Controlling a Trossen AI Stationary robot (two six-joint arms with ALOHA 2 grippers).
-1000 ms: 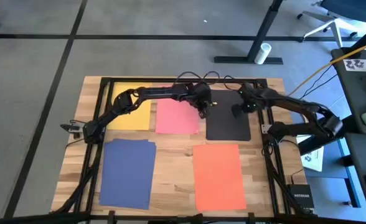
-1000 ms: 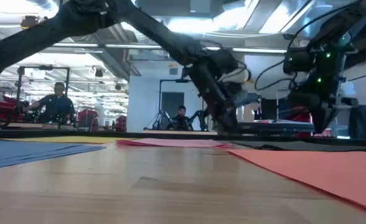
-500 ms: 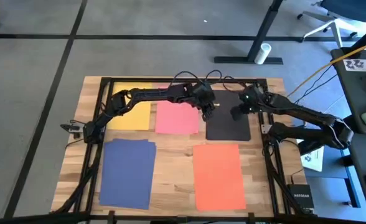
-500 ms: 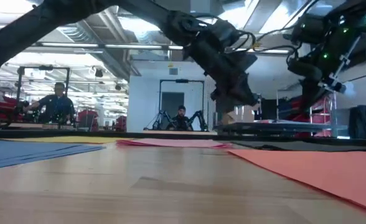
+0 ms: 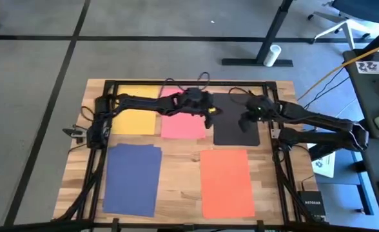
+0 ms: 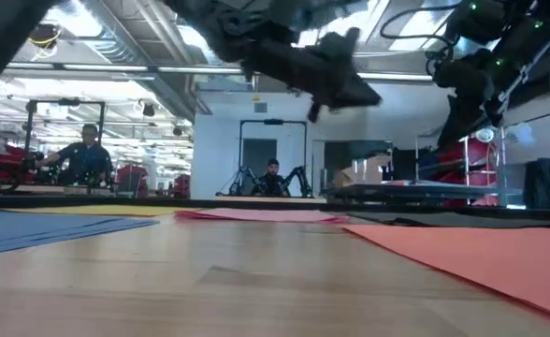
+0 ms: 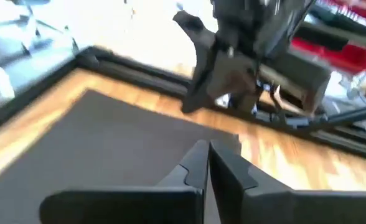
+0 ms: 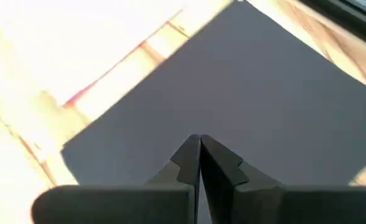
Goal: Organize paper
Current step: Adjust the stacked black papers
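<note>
Nearest to me, along the bottom of the high view, the navy blue sheet (image 5: pixel 132 178) lies at lower left and the orange sheet (image 5: pixel 227 182) at lower centre, well apart, both flat on my wooden table (image 5: pixel 178 171). Above them, across the middle of the frame, runs a second row: the yellow sheet (image 5: pixel 136 118) at left, the pink sheet (image 5: pixel 182 122) just beside it, and the black sheet (image 5: pixel 234 124) to the right of that. My left gripper (image 5: pixel 210 116) reaches in from the left and hangs over the seam between the pink and black sheets; in the left wrist view its fingers (image 7: pixel 208 167) are pressed together with nothing between them, the black sheet below. My right gripper (image 5: pixel 243 119) comes in from the right and sits above the black sheet; in the right wrist view its fingers (image 8: pixel 200 158) are likewise closed tight and empty, dark paper filling the frame beneath. In the low view both grippers hang clear of the table, in the upper part of the frame. Farther off, in the room behind, a person (image 6: pixel 87 157) shows at far left and another person (image 6: pixel 272 176) near centre.
</note>
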